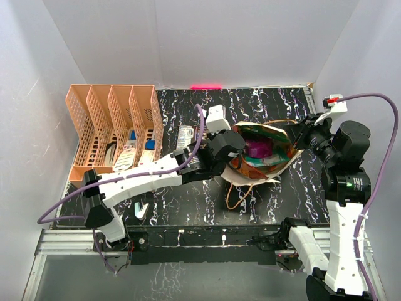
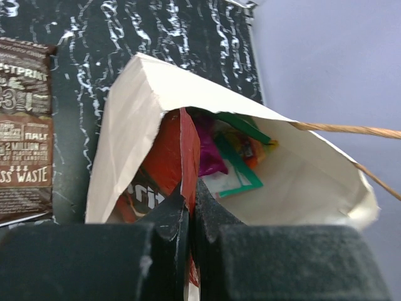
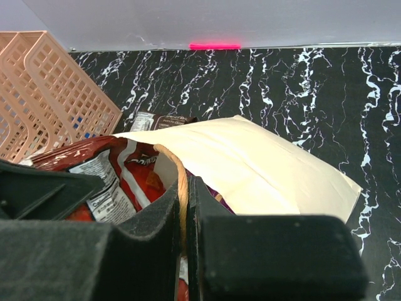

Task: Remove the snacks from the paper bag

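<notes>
snacks (image 2: 210, 155) half-hidden inside paper bag (image 2: 135, 125)

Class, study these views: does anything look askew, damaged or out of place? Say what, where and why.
The paper bag is upright, its mouth stretched out of shape between the left gripper, shut on a red packet, and the right gripper, shut on its rim. One cord handle trails loose.
</notes>
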Controlling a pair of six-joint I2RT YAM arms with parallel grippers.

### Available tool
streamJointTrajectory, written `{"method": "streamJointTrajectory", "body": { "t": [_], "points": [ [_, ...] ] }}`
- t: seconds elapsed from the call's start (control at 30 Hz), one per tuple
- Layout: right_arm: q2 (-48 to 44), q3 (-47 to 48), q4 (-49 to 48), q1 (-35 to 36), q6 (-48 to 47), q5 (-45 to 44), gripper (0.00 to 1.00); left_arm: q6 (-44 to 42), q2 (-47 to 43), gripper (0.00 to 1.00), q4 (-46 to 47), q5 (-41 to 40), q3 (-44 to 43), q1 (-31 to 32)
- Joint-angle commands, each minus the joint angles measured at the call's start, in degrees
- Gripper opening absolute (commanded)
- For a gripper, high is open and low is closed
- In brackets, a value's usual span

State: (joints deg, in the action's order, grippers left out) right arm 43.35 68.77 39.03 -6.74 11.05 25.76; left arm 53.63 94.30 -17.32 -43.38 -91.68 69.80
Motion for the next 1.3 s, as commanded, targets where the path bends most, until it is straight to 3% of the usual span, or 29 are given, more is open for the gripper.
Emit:
{"method": "streamJointTrajectory", "body": {
  "t": [0.0, 0.23, 0.43, 0.6, 0.8, 0.93, 1.17, 1.27],
  "points": [
    [-1.24, 0.59, -4.63, 0.16, 1.25, -1.99, 0.08, -5.17, -6.21, 0.00, 3.87, 5.25, -3.80, -0.24],
    [-0.77, 0.44, -5.63, 0.15, 2.73, -5.25, 0.08, -13.35, -14.27, 0.00, 8.62, 16.67, -4.35, -0.21],
    [-0.30, 0.09, -7.29, 0.15, 4.92, -5.71, 0.08, -27.39, -24.46, 0.00, 17.72, 30.92, 1.58, -0.24],
    [-1.08, -0.07, -7.43, 0.15, 4.88, -6.88, 0.08, -41.43, -30.93, 0.00, 8.93, 38.04, -0.53, -0.19],
    [-2.53, -0.57, -7.56, 0.17, 4.26, -7.26, 0.08, -47.47, -34.35, 0.00, -10.10, 22.85, -6.48, -0.20],
    [-3.23, -0.57, -7.53, 0.15, 3.59, -7.45, 0.08, -47.62, -34.42, 0.00, -19.01, 12.18, -5.35, -0.19],
    [-3.54, -1.18, -7.33, 0.15, 2.50, -8.27, 0.08, -49.73, -34.59, 0.00, -14.39, 13.31, 6.05, -0.70],
    [-3.77, -1.17, -6.96, 0.20, 2.46, -8.27, 0.08, -50.56, -31.96, 0.00, -12.25, 19.80, 8.01, -6.46]
  ]
}}
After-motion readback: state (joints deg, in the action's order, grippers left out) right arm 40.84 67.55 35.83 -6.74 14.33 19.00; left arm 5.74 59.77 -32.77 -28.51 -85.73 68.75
